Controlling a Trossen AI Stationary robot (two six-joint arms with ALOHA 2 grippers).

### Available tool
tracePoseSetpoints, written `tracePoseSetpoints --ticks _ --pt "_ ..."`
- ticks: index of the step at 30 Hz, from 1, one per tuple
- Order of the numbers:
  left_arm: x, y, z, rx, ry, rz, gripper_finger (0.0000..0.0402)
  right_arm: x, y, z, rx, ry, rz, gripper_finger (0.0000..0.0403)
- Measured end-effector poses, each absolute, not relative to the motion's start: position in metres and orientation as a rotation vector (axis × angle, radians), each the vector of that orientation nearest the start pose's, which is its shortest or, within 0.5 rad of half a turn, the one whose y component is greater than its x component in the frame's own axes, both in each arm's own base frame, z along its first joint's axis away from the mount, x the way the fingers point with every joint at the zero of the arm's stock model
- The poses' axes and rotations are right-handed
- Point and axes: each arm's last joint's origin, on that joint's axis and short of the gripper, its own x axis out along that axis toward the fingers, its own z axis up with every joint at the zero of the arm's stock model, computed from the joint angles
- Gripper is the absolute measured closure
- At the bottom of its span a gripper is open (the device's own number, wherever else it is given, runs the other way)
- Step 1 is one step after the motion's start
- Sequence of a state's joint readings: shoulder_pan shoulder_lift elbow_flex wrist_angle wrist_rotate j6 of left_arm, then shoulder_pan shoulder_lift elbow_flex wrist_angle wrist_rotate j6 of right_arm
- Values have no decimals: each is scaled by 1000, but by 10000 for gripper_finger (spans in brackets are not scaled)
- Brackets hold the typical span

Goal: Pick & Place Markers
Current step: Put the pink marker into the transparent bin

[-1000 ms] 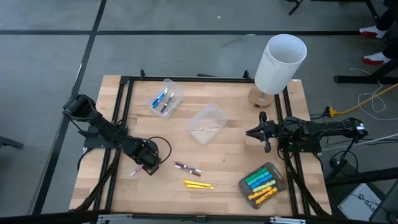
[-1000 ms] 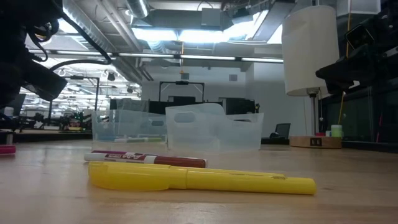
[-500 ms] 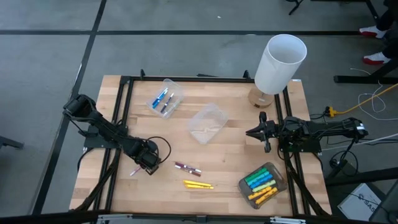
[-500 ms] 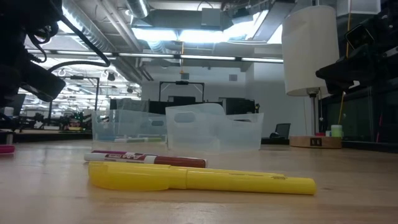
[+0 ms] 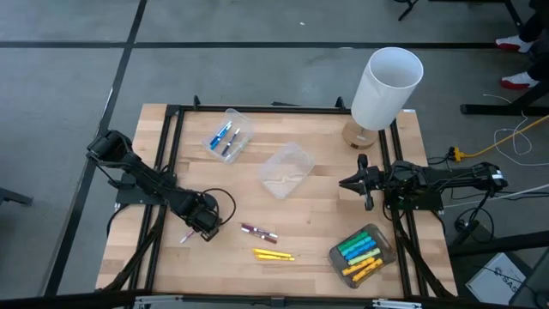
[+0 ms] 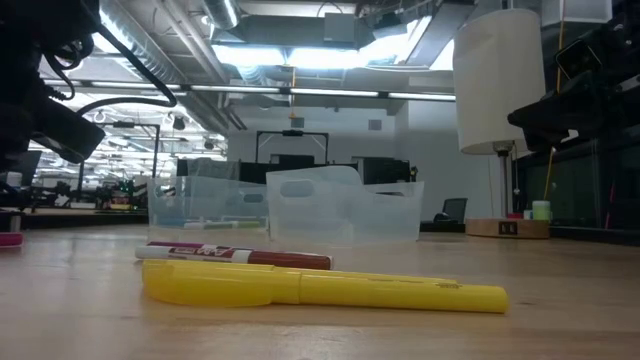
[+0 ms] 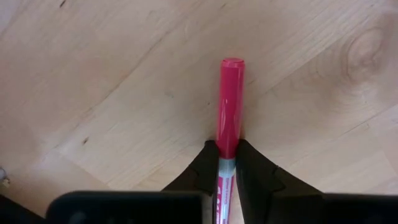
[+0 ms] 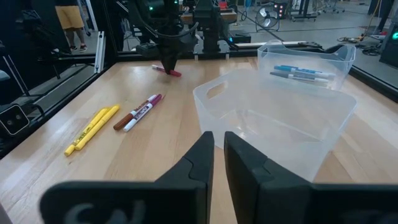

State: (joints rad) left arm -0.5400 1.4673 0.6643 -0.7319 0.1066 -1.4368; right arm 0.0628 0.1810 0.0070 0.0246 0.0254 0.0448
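A pink-capped marker [image 7: 229, 106] lies flat on the wooden table near its left edge, with my left gripper [image 5: 203, 225] shut on it, fingers pointing down. Two maroon markers [image 5: 259, 232] and two yellow markers [image 5: 273, 254] lie loose near the front edge. One clear tub [image 5: 226, 136] holds blue markers. Another tub [image 5: 362, 251] holds yellow, green and blue ones. My right gripper [image 8: 218, 155] waits at the right edge, level, shut, holding nothing. My left gripper pinches the pink marker between its two fingers, where the pink cap meets the white barrel [image 7: 227, 163]. The fingers come from above and lie across the marker. The marker rests flat on the table, its capped end [image 7: 231, 65] sticking out beyond the fingers.
An empty clear tub [image 5: 286, 169] stands mid-table, right in front of my right gripper. A white lamp [image 5: 386, 81] on a wooden base stands at the far right corner. A black frame [image 5: 171, 112] runs round the table's edges. Bare wood lies between the loose markers and the tubs.
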Motion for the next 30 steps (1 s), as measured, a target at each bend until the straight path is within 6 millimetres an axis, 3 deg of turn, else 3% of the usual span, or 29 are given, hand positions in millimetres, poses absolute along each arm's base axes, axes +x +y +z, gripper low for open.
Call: tracePoseSetpoints --ticks 17,30 --pt "183 -113 141 -802 1534 618 374 107 6 153 38 150 34 363" --pt "199 -101 157 -769 1492 630 374 107 6 153 38 150 34 363"
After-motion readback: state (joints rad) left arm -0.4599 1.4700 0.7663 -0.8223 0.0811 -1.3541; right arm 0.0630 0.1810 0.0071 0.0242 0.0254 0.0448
